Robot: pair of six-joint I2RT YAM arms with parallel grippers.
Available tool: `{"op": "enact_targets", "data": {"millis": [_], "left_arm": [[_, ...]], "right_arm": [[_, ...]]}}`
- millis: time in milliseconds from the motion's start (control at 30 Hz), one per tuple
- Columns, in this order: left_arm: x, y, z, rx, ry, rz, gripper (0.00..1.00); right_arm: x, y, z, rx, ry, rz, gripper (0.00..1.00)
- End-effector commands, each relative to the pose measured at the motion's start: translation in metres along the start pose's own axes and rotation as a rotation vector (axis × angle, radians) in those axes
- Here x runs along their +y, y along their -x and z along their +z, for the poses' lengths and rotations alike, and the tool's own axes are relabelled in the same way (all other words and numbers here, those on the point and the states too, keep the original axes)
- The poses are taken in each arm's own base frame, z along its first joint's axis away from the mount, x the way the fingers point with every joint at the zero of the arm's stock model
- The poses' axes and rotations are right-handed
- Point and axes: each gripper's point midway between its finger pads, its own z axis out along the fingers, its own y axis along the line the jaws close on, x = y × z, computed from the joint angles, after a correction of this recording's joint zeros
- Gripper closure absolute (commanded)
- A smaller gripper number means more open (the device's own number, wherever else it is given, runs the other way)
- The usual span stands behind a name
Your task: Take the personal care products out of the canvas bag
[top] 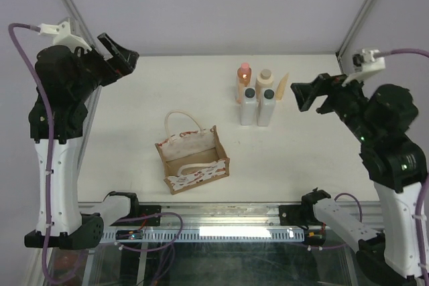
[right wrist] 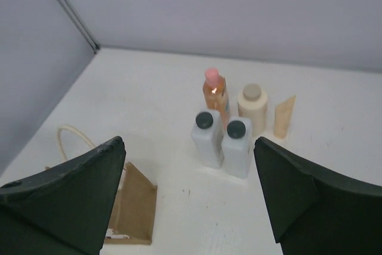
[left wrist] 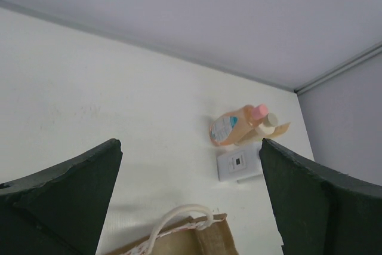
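Note:
The canvas bag (top: 192,156) stands open at the table's middle front, and its tan lining and a white band with red print show inside. Behind it to the right, the personal care products stand upright in a tight cluster: an orange bottle with a pink cap (top: 244,80), a beige bottle (top: 264,82) and two white bottles with dark caps (top: 249,106) (top: 267,107). My right gripper (top: 308,96) hangs open just right of the cluster, holding nothing. Its wrist view shows the white bottles (right wrist: 206,135) (right wrist: 237,144) ahead. My left gripper (top: 125,58) is raised at the far left, open and empty, with the bag (left wrist: 191,238) below it.
A small beige tube (top: 282,88) stands right of the beige bottle, nearest my right gripper. The table's back edge meets the grey wall behind the bottles. A metal rail with cables (top: 201,222) runs along the near edge by the arm bases.

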Motion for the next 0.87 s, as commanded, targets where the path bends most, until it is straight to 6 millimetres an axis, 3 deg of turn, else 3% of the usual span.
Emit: {"op": "enact_targets", "data": {"millis": [0,167,400,833], "left_arm": [[-0.009,0.037,-0.028,-0.13,0.019,0.048,0.01],[-0.009,0.041,-0.042,-0.168,0.027,0.043,0.01],[-0.007,0.046,-0.055,-0.209,0.044,0.053,0.01],[-0.003,0.041,-0.045,-0.18,0.054,0.068,0.01]], "right_arm": [[0.028,0.072,-0.048,-0.314,0.129,-0.065,0.08],[0.034,0.088,-0.067,-0.424,0.155,-0.076,0.06],[0.033,0.084,-0.062,-0.402,0.155,-0.068,0.06],[0.032,0.081,-0.056,-0.387,0.15,-0.061,0.06]]}}
